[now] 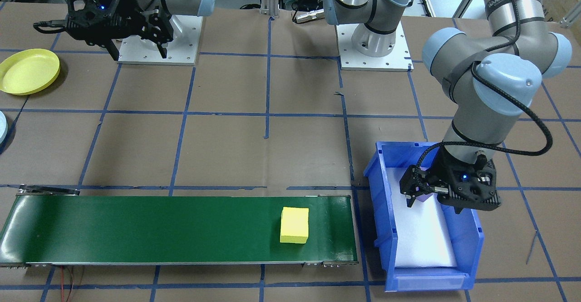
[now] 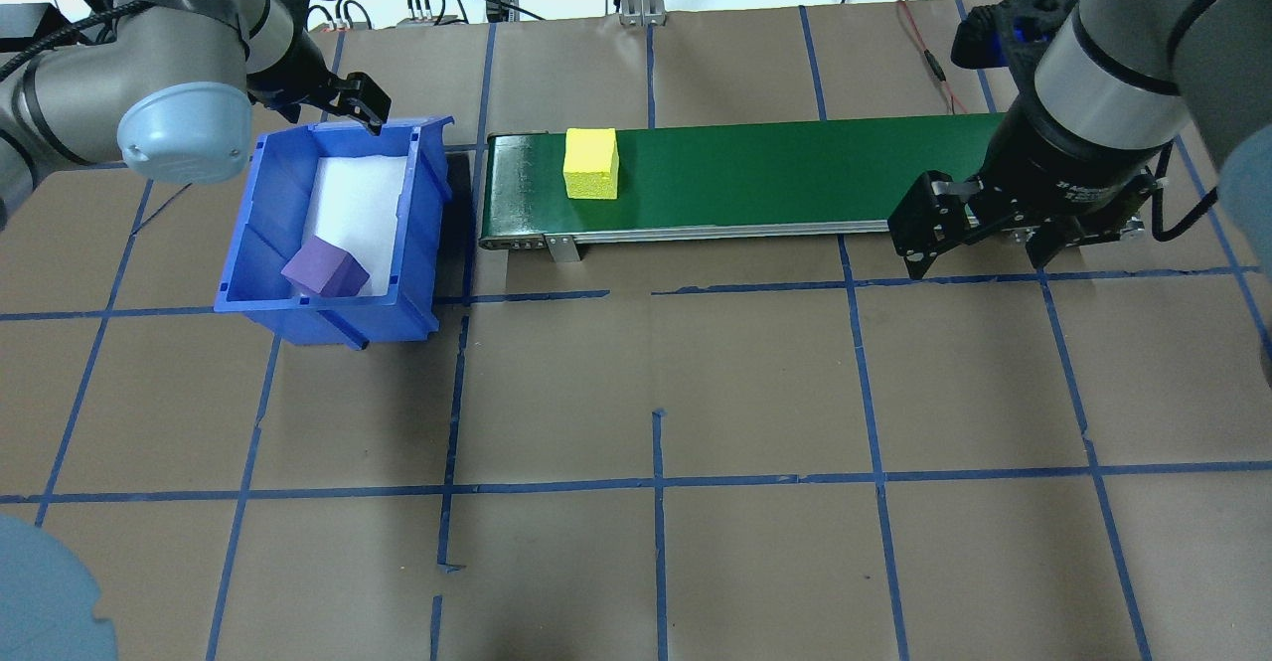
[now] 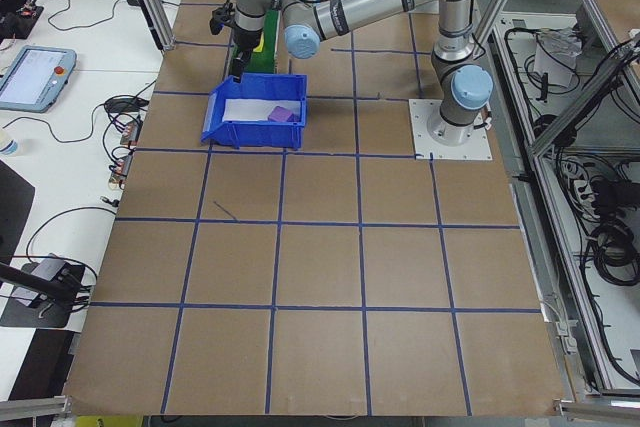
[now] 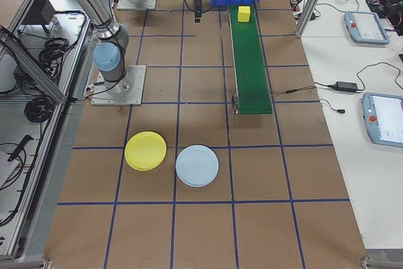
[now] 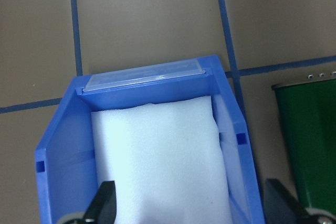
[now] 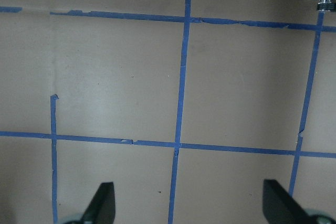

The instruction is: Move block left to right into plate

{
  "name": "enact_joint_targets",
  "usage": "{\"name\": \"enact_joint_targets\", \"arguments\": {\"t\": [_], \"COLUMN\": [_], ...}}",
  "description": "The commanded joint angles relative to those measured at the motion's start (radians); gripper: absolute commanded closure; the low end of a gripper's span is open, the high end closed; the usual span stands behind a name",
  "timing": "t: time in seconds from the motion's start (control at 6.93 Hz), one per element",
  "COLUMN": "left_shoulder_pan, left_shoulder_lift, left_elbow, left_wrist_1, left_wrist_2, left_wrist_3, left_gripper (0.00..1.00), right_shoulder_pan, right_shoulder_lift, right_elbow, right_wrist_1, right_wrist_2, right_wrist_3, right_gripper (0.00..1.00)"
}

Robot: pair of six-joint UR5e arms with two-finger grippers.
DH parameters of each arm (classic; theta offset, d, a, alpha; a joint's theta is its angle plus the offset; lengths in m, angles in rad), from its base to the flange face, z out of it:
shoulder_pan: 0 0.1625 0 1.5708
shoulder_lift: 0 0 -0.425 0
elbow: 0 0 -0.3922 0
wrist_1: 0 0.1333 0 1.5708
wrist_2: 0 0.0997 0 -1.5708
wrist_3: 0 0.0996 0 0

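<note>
The yellow block [image 2: 591, 163] rides the green conveyor belt [image 2: 775, 169] just beside the left end effector [image 1: 420, 193], which hangs empty with jaws parted over the blue bin [image 2: 260, 244]. The right end effector [image 2: 969, 234] — also spread and empty — waits near the belt's far end; next, it must catch the block for the yellow plate [image 1: 28, 71].

Blocks: 2 — 1 yellow foam cube [image 1: 294, 225] on the belt, 1 purple cube [image 2: 326, 269] in the bin. Plates: 2 — 1 yellow round plate [image 4: 145, 150], 1 pale blue round plate [image 4: 197, 165]. 1 blue plastic bin [image 2: 422, 214] w/ 1 white foam liner [image 5: 160, 161]. 1 green conveyor belt [image 1: 159, 229]. Arms: 2, 1 pincer each.
</note>
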Motion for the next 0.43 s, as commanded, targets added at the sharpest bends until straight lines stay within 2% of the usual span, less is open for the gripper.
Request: {"name": "enact_joint_targets", "arguments": {"t": [0.0,0.14,0.29], "left_shoulder_pan": [0.006,0.006,0.006], "left_shoulder_lift": [-0.009,-0.012,-0.013], "left_elbow": [-0.048,-0.050,-0.059], "left_wrist_1": [-0.068,-0.069,-0.071], "left_wrist_2": [0.017,0.058,0.069], "left_wrist_3": [0.048,0.127,0.159], "left_gripper": [0.00,0.00,0.00], "right_shoulder_pan": [-0.002,0.000,0.000], "right_shoulder_lift": [0.000,0.000,0.000], "right_elbow": [0.000,0.000,0.000], "right_wrist_1": [0.001,0.001,0.001], "right_wrist_2": [-0.002,0.000,0.000], "right_wrist_3": [0.000,0.000,0.000], "right_gripper": [0.00,0.00,0.00]}}
